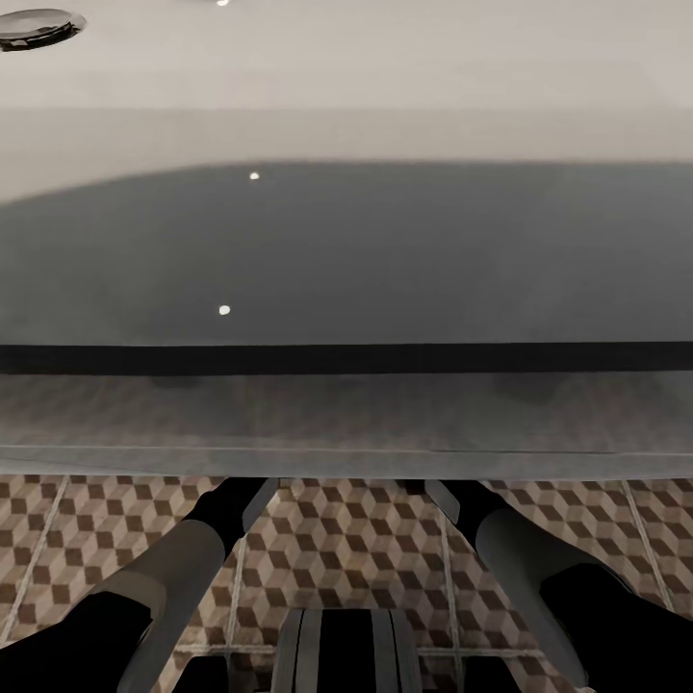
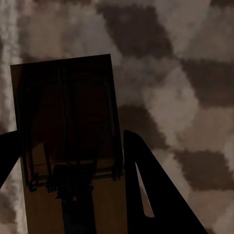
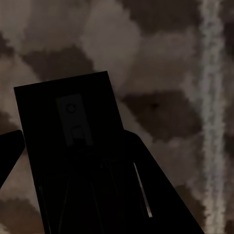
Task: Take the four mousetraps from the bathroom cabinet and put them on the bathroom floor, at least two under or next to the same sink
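Mousetraps sit pinched in my left gripper (image 2: 68, 161) and right gripper (image 3: 73, 161), above the patterned floor (image 2: 185, 73).

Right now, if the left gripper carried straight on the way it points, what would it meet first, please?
Most likely the tiled floor. The left gripper holds a mousetrap between its fingers, and the cube-patterned tiles lie beyond it with nothing between. How far off the floor is, I cannot tell.

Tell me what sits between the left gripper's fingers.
In the left wrist view, a mousetrap sits between the left gripper's fingers, above the cube-patterned floor.
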